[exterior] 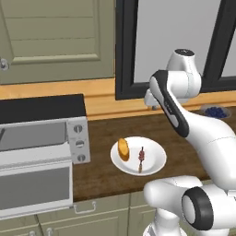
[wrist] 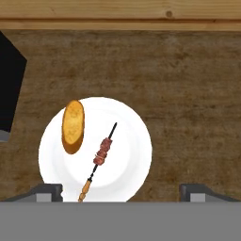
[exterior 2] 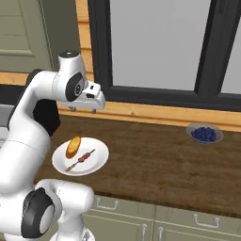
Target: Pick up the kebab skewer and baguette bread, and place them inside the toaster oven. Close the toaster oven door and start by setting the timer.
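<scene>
The pincer (exterior 2: 84,109) hangs wide and empty above the white plate (exterior: 156,162) near the surface's front edge, where kebab skewer (wrist: 100,155) and baguette bread (wrist: 73,125) lie unmoved beside the open toaster oven (exterior: 44,138), so everything remains.

Wooden counter (exterior: 115,129) carries toaster oven (exterior: 41,152), plate (exterior: 154,161), berry bowl (exterior 2: 204,134).

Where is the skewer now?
The skewer lies on the white plate, beside the bread, on the counter right of the oven.
</scene>
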Motion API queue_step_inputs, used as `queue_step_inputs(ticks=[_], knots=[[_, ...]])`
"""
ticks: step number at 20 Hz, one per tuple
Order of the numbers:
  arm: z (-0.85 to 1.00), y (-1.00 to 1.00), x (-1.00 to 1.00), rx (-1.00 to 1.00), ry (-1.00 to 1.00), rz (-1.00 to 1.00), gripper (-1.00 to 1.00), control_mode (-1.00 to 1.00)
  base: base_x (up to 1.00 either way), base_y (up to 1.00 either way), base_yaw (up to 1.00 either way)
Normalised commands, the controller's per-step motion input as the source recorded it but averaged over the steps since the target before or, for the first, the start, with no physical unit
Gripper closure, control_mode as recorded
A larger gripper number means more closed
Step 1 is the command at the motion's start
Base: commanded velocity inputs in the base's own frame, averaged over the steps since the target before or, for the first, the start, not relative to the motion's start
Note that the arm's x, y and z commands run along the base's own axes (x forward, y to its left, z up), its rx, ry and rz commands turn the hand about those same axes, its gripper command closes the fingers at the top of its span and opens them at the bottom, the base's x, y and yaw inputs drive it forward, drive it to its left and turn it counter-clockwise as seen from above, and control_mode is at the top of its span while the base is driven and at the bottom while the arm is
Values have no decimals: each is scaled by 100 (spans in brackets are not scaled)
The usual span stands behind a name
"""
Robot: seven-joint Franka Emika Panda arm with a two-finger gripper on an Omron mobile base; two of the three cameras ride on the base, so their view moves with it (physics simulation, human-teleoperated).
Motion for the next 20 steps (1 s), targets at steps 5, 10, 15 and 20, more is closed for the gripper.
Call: queue_step_inputs(ticks=[5, 10, 15, 20], knots=[[0, 0, 0, 0, 0, 0, -100, 100, 0, 35, 0], [0, 0, 0, 0, 0, 0, -100, 100, 0, 42, 0], [0, 0, 0, 0, 0, 0, -100, 100, 4, 31, 0], [0, 0, 0, 0, 0, 0, -100, 100, 0, 0, 0]])
